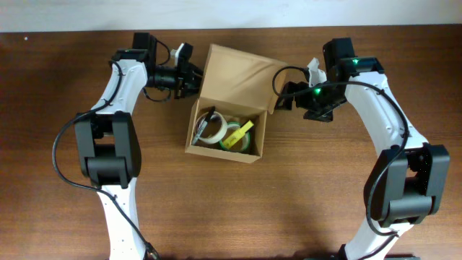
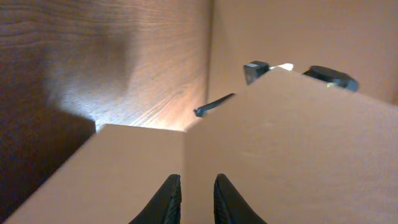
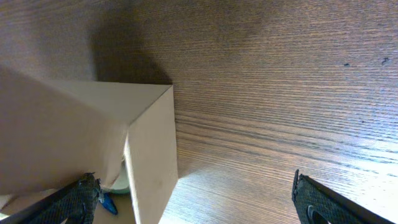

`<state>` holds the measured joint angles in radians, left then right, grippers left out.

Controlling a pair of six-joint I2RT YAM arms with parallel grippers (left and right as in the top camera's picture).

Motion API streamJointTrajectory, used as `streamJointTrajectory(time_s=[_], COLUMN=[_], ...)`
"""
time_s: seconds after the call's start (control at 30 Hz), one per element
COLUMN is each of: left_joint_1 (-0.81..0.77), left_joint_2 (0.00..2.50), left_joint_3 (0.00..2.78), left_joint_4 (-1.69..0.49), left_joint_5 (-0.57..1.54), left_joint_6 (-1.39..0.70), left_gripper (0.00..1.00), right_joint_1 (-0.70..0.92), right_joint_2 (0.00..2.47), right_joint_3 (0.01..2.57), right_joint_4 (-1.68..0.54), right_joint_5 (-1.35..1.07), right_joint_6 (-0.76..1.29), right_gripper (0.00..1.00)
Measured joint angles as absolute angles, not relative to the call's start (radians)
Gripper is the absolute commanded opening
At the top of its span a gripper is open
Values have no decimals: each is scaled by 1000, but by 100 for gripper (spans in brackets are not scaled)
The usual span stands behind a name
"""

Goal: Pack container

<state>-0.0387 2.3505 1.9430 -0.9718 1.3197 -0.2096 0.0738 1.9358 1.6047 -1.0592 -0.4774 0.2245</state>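
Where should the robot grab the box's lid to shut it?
Probably the lid by its free far edge, one finger on each face of the thin sheet, coming from behind. It stands open off the back wall of the container, so that edge is exposed.

The container (image 1: 242, 76) is set mid-surface (image 1: 303, 209). Tape rolls (image 1: 234, 131) and a pen (image 1: 204, 124) are held inside it. The left pincer (image 1: 196, 78) is placed at its left rear corner, the right pincer (image 1: 281, 97) at its right rear.
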Motion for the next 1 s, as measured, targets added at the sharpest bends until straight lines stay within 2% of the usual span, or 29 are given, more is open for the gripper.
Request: streamJointTrajectory(time_s=[0.43,0.8,0.93,0.97,1.0], left_joint_1=[-33,-38,-42,-42,-43], left_joint_2=[2351,2351,2350,2350,2349], left_joint_3=[1943,1943,1945,1947,1949], left_joint_4=[-988,-1161,-1177,-1184,-1189], left_joint_5=[1391,1398,1242,1174,1092], left_joint_6=[-215,-140,-86,-78,-68], left_gripper=[22,21,19,18,15], right_joint_1=[74,74,77,80,83], right_joint_2=[1936,1936,1940,1941,1941], right_joint_3=[1605,1620,1733,1782,1826], right_joint_4=[-1073,-1117,-1201,-1225,-1249], right_joint_5=[-484,-484,-478,-477,-476], right_joint_6=[225,223,201,194,186], right_gripper=[99,99,98,95,86])
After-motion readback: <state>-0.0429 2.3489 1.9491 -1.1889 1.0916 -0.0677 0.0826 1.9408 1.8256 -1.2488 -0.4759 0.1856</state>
